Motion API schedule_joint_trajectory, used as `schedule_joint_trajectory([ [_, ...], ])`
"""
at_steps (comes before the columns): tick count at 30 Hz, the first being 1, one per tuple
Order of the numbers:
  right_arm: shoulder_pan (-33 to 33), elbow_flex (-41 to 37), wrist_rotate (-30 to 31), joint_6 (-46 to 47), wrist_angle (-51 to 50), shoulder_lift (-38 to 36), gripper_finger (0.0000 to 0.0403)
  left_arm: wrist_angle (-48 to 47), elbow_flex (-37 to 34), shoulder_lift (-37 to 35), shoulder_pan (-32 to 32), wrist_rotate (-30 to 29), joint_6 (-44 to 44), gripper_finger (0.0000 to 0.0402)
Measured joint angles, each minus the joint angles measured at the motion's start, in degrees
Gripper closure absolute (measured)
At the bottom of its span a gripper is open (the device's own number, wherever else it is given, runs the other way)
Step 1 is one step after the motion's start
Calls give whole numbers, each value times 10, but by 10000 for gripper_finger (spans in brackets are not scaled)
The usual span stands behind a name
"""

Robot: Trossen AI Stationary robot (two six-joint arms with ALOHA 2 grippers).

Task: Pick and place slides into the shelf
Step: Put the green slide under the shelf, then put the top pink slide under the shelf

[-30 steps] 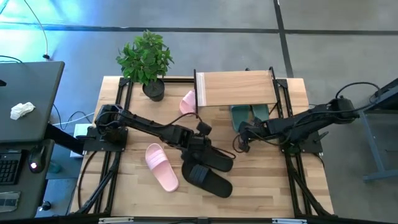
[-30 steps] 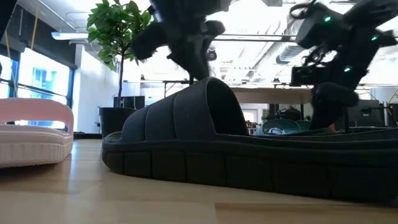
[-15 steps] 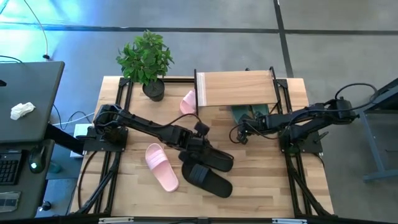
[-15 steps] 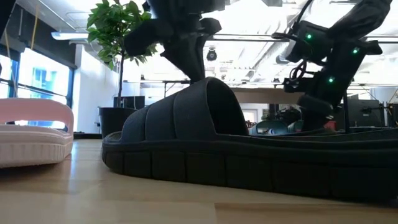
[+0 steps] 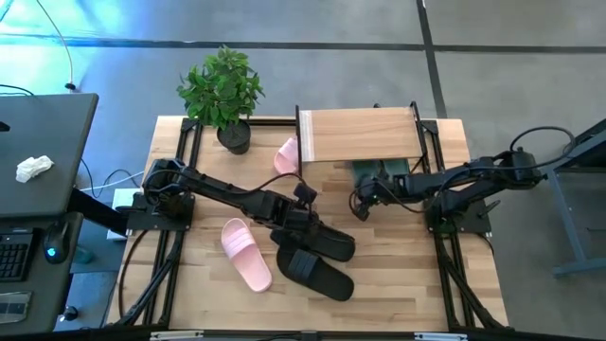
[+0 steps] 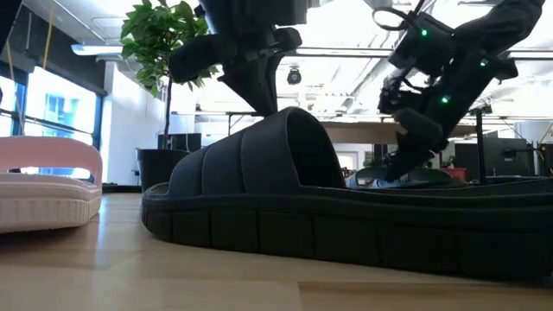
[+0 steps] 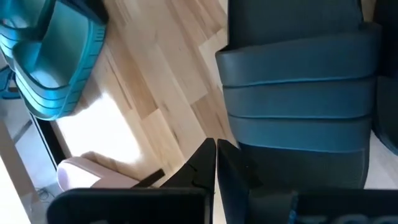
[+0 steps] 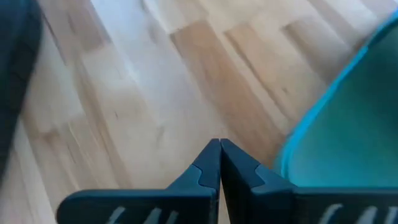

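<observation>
Two black slides (image 5: 320,256) lie side by side on the table's middle, the nearer one filling the low view (image 6: 302,207). My left gripper (image 7: 216,149) is shut, its tips beside the farther black slide's strap (image 7: 298,93). Teal slides (image 5: 379,173) lie partly under the shelf (image 5: 360,135). My right gripper (image 8: 219,149) is shut just in front of one teal slide (image 8: 348,124). One pink slide (image 5: 244,254) lies sole down at the near left. Another pink slide (image 5: 286,154) lies at the shelf's left end. My left gripper points slanting down, its shut tips right beside the left edge of the black slide's strap (image 7: 233,146); I cannot tell whether they touch it. My right gripper points slanting down over bare table beside the teal slide's rim (image 8: 292,155); I cannot tell whether it touches.
A potted plant (image 5: 223,95) stands at the table's far left corner. Black frame rails (image 5: 180,189) run along both sides of the table. Bare wood lies between the black slides and the right rail (image 5: 407,256).
My right gripper, still shut, has swung toward the table's far edge and a little left, closer to the teal slides under the shelf. The slides lie where they were.
</observation>
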Motion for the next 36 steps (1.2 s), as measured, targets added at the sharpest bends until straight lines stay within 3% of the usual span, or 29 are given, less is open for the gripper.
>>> schedule_joint_trajectory([
  [9,-54,0,-13,-17,-35,5,403,2,0,0,-6,25,-15,396],
  [12,-59,0,-10,-20,-42,4,403,3,0,0,-14,47,-15,396],
  [18,-59,0,1,-13,-44,3,403,-13,0,-6,-39,38,-15,396],
  [27,-42,0,-43,-29,-4,3,403,-128,0,-12,-49,-27,-98,396],
  [32,-22,8,-66,-57,3,3,403,-219,-2,-12,-48,-124,-174,396],
  [36,-8,9,-80,-54,5,3,403,-234,-41,-20,-46,-190,-195,396],
])
